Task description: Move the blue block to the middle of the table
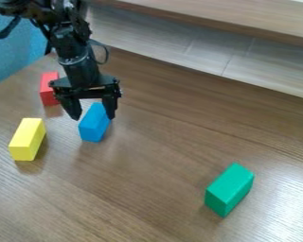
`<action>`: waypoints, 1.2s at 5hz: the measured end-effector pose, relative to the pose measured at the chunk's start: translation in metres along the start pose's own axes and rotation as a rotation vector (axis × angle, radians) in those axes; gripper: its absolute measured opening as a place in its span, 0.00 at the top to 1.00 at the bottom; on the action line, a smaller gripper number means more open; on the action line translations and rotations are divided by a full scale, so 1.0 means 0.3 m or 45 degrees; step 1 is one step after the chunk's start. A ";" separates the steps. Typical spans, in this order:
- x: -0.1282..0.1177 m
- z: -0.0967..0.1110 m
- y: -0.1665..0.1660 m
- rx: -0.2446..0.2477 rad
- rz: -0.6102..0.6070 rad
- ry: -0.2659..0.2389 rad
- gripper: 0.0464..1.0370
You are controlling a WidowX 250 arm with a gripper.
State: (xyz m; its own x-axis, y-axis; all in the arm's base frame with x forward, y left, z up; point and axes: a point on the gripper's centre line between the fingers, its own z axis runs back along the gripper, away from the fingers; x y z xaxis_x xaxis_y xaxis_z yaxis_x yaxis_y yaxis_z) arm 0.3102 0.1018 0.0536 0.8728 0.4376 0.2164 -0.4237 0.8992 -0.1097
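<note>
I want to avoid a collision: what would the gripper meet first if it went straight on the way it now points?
Most likely the blue block, just below the open gripper. Depth is unclear, though: its fingers might pass on either side and meet the table first.

Glare on table [285,215] (lower right).

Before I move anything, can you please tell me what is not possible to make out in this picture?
All in the camera view:
- Blue block: part of its far end, behind a finger of the gripper; whether that finger touches it, I cannot tell.
- Red block: part of its right side, behind the gripper.
- Arm: its base, cut off by the picture's edge.
- Table: its near side, cut off by the bottom edge.
</note>
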 end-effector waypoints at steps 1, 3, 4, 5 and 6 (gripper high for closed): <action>-0.002 -0.020 -0.008 0.017 -0.002 0.006 0.04; -0.016 -0.053 0.014 0.063 0.071 0.019 0.38; -0.019 -0.053 0.010 0.062 0.085 0.027 0.46; -0.006 -0.032 -0.048 0.015 0.011 0.055 0.46; 0.031 0.002 -0.123 -0.018 -0.072 0.039 0.46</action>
State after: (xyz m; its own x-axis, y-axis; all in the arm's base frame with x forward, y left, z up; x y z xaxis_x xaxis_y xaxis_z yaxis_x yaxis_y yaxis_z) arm 0.3338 0.0725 0.0604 0.9024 0.3853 0.1930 -0.3698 0.9223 -0.1121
